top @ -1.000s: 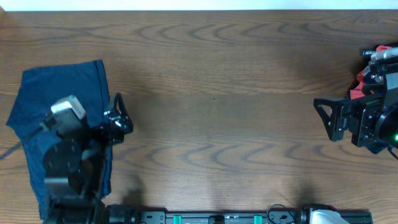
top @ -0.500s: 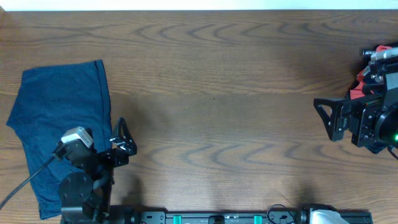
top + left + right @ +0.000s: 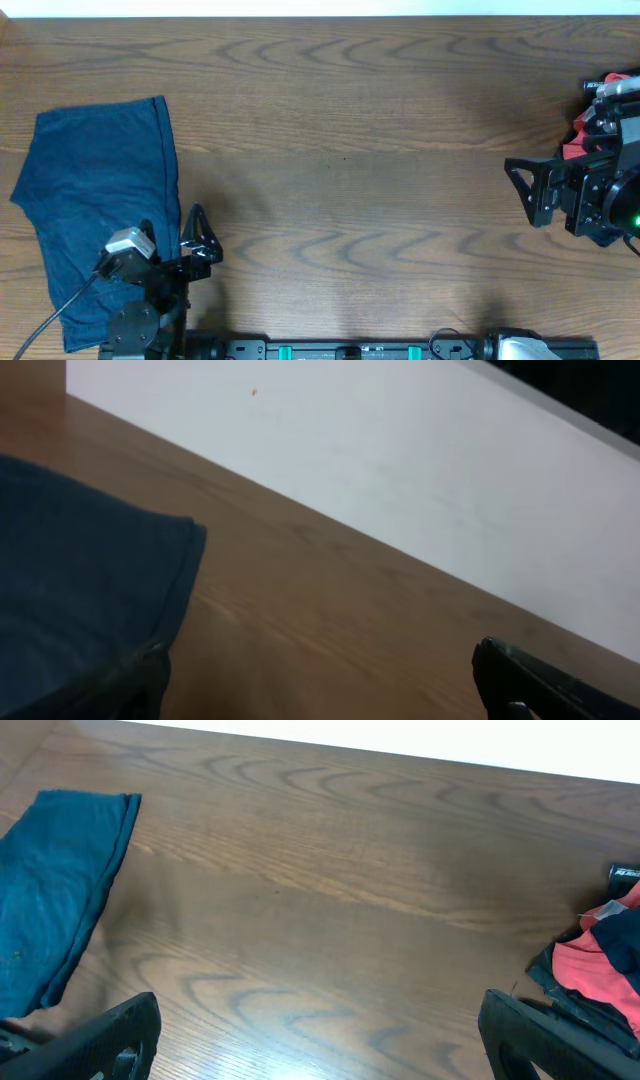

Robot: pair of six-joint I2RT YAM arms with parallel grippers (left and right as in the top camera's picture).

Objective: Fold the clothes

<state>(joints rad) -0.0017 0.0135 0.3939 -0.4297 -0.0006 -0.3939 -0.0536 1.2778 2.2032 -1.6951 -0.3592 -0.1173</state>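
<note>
A folded dark navy garment (image 3: pixel 95 200) lies flat at the table's left side; it also shows in the left wrist view (image 3: pixel 80 600) and the right wrist view (image 3: pixel 55 890). My left gripper (image 3: pixel 200 243) is open and empty, at the garment's lower right edge near the table's front. My right gripper (image 3: pixel 520 190) is open and empty at the far right, well away from the garment. In the wrist views the left gripper's (image 3: pixel 320 690) and right gripper's (image 3: pixel 320 1035) fingers are spread wide with only wood between them.
A pile of red and dark cloth (image 3: pixel 600 100) lies at the right edge behind the right arm, also in the right wrist view (image 3: pixel 600 955). A white wall (image 3: pixel 400 470) borders the table's far edge. A black rail (image 3: pixel 350 350) runs along the front.
My left arm has pulled back toward the table's front edge, off the navy garment, uncovering more of it. The garment stays flat. The right arm has not moved.
</note>
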